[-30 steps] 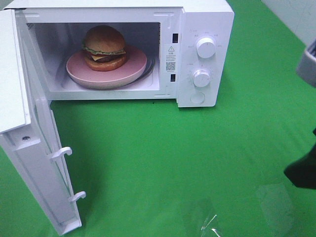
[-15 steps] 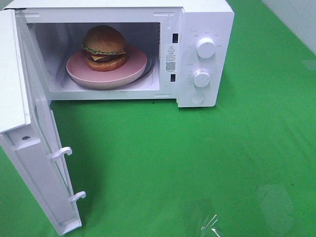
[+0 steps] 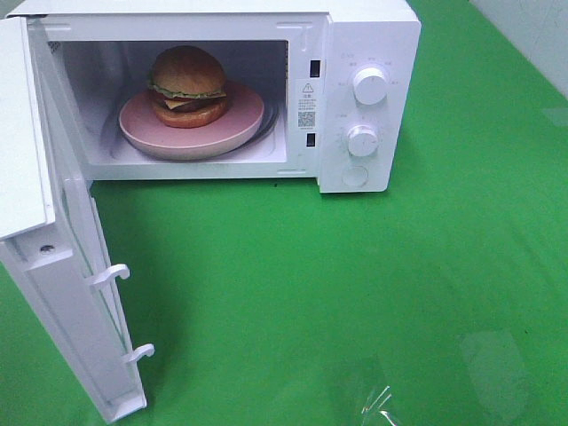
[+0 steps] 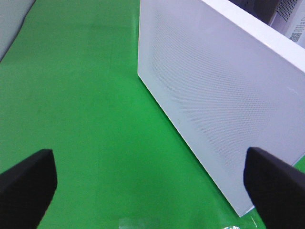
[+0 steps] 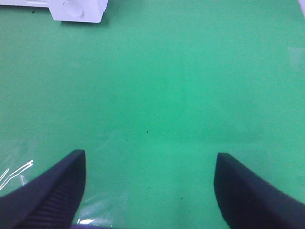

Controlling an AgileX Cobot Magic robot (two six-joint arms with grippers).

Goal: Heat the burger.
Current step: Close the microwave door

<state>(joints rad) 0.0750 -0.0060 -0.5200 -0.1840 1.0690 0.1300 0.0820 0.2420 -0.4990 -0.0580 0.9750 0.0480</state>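
Pink plate (image 3: 244,120) under the burger (image 3: 186,84) inside the white microwave (image 3: 373,44); left pincer (image 4: 148,167), right pincer (image 5: 150,160) spread, empty.

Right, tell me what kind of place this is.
Probably a staged test bench, not a real kitchen: a white microwave stands on a green cloth, with a burger on a pink plate inside.

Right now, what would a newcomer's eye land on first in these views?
The round golden-brown burger sits on a round pink plate inside the white box-shaped microwave, at the back of the green cloth-covered table. The microwave's white door stands wide open on the left of the exterior view, swung out toward the camera.
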